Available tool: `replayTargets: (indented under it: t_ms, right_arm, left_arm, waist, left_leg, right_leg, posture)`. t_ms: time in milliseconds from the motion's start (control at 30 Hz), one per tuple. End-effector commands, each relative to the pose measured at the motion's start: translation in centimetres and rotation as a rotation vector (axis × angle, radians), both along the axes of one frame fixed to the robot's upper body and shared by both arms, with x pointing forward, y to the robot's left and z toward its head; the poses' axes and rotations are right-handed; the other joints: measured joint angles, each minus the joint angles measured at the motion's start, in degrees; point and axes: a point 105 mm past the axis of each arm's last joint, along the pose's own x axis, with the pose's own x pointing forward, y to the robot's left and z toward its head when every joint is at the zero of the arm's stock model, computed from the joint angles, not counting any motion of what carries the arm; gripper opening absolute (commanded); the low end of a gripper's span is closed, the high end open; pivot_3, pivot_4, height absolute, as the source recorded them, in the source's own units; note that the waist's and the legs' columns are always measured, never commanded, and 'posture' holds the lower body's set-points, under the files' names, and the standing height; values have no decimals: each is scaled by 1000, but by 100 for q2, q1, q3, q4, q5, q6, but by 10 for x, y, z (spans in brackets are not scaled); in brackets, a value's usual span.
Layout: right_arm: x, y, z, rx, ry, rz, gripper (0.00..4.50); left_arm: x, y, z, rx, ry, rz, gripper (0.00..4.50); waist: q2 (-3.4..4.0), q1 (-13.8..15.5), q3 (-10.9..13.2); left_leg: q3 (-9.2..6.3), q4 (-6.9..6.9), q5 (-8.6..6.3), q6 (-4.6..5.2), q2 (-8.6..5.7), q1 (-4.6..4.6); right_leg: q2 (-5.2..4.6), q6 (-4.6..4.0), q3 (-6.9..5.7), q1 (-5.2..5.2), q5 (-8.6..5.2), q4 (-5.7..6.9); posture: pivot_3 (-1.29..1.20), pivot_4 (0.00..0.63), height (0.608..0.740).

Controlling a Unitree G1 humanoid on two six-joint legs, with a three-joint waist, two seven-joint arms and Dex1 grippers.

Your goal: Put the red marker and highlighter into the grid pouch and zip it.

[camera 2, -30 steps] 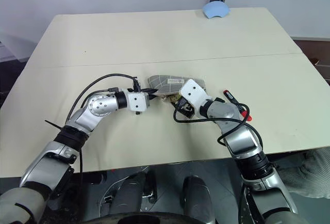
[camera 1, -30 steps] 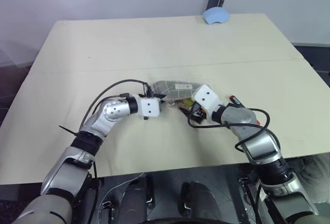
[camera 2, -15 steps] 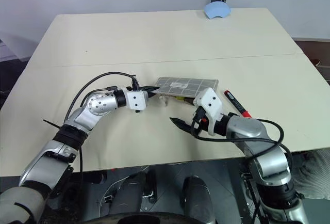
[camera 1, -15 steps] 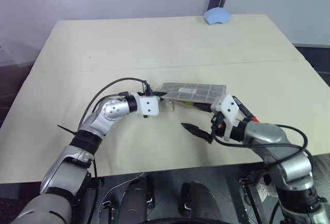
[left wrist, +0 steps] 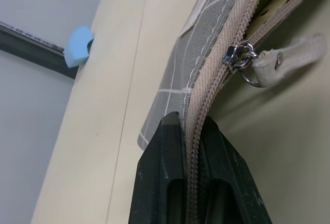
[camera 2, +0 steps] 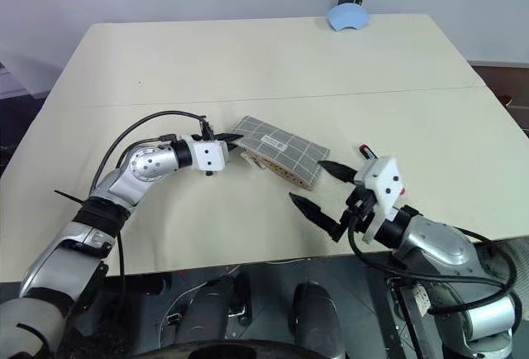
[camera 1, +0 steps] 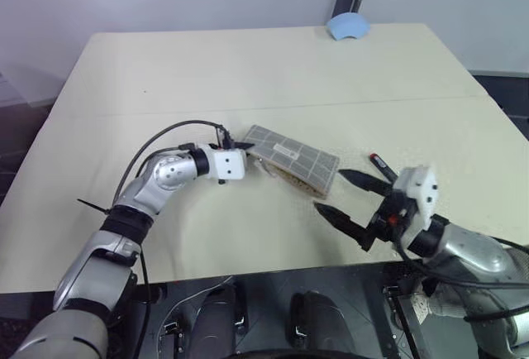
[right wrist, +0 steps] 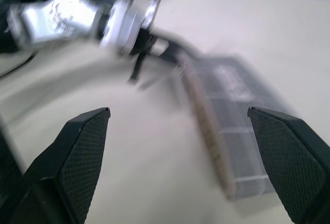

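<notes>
Marker (camera 1: 376,160) half hidden behind spread right tool (camera 1: 347,198), left tool (camera 1: 245,145) pinching pouch (camera 1: 293,156)

You are viewing a grey grid pouch (camera 2: 279,150) showing white grid lines and a tan zipper; a blue object (camera 2: 347,16) is sitting at twelve o'clock.

Head pair overlooks table (camera 1: 248,69) (shared); wrist cams close, near-level

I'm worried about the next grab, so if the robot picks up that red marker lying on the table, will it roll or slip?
The red marker looks slim and round, lying flat on the smooth table, so a nudge would probably roll it. It seems rigid and light, so the right gripper, fingers now wide open, may need a centred pinch.
</notes>
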Motion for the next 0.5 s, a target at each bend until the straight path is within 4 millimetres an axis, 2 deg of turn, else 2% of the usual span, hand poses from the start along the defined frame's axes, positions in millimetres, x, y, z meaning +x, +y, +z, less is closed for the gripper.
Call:
replayTargets:
  t_ms: [33, 167, 300, 400, 500]
  right_arm:
    - [6, -30, 5, -32, -116, -237, 4444]
    - [1, -42, -17, -123, -77, -338, 4444]
    - [8, -103, -41, -230, 44, -597, 4444]
    - [11, -123, -55, -227, 131, -647, 4444]
    - [22, -136, -73, -149, 235, -692, 4444]
  left_arm:
    - [3, 4, 18, -18, -71, 9, 0]
    - [4, 5, 16, -14, -71, 15, 0]
    - [9, 5, 18, -47, -58, 56, 0]
    - [8, -3, 15, -81, -38, 48, 0]
    - [2, -14, 10, -95, -27, 20, 0]
  waist:
    - [0, 6, 0]
    - [1, -5, 0]
    - [1, -8, 0]
    - [1, 3, -1]
    - [3, -17, -2]
  left_leg:
    - [0, 0, 0, 0, 0, 0]
    - [1, -1, -1, 1, -2, 0]
    - [4, 4, -1, 1, -2, 0]
    - [2, 6, 0, 2, -3, 0]
    - [2, 5, 1, 4, -2, 0]
  right_leg:
    - [0, 0, 0, 1, 0, 0]
    - [0, 1, 0, 3, 0, 0]
    - [0, -3, 1, 3, -2, -1]
    - [-2, -15, 2, -3, -8, -2]
    - [-1, -11, 3, 6, -6, -2]
  posture:
    - [0, 150, 740]
    - [0, 150, 740]
    - [0, 150, 740]
    - [0, 150, 740]
    - [0, 150, 740]
